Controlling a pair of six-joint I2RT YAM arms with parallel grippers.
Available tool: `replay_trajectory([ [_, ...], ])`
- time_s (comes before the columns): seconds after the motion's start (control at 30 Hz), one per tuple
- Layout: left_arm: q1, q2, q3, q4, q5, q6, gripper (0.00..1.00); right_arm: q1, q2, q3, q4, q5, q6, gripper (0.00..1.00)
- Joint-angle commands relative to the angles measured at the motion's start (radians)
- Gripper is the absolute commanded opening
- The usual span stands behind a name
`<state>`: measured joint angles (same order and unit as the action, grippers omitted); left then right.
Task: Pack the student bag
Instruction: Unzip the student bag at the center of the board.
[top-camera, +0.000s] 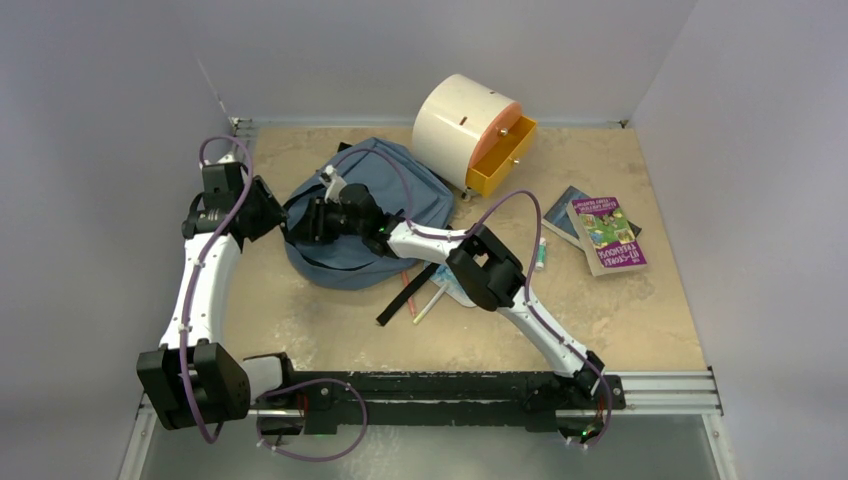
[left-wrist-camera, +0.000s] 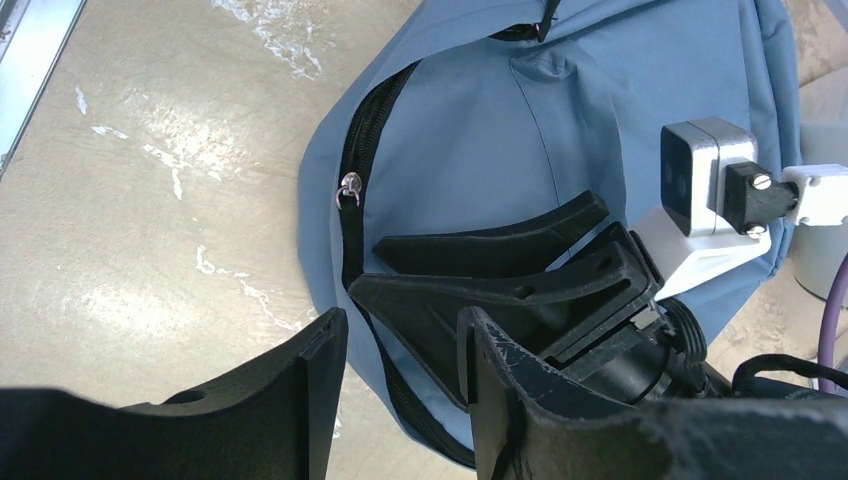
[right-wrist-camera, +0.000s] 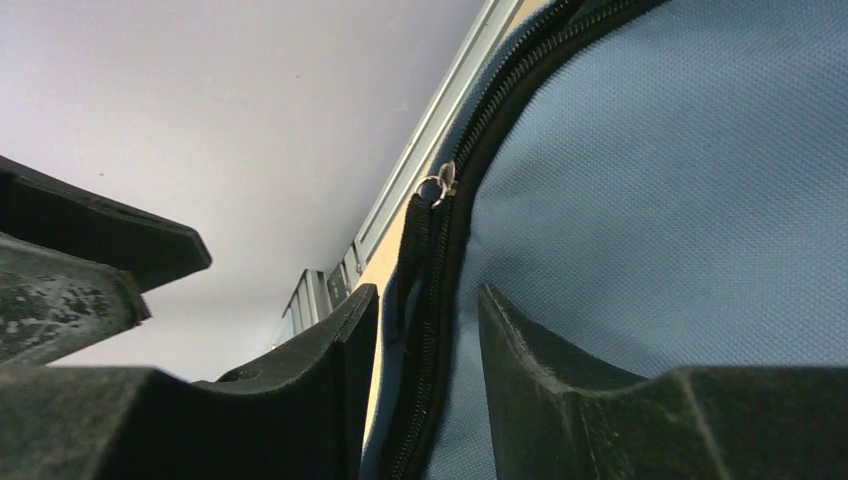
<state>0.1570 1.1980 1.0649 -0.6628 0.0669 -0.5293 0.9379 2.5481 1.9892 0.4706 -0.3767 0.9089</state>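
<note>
Top external view: the student bag (top-camera: 420, 195) lies flat in the far left part of the table (top-camera: 620, 310), just beside a cream cylindrical cabinet (top-camera: 455, 125), with both arms reaching to the bag's left edge.
Left wrist view: the left gripper (left-wrist-camera: 400, 390) has its jaws apart over the bag's zippered rim. Right wrist view: the right gripper (right-wrist-camera: 428, 370) straddles the black zipper line below the metal zipper pull (right-wrist-camera: 443, 180), jaws apart; whether they pinch the fabric cannot be told. Books (top-camera: 605, 232) lie near the right edge.
</note>
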Motion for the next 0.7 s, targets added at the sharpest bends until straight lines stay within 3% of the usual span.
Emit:
replay_trajectory([
  [0.0, 0.006, -0.026, -0.007, 0.042, 0.011, 0.025, 0.44, 0.007, -0.02, 0.054, 0.07, 0.002, 0.017, 0.44],
  [0.67, 0.006, -0.026, -0.019, 0.048, 0.01, 0.028, 0.43, 0.013, 0.023, 0.095, 0.079, -0.047, 0.036, 0.35],
])
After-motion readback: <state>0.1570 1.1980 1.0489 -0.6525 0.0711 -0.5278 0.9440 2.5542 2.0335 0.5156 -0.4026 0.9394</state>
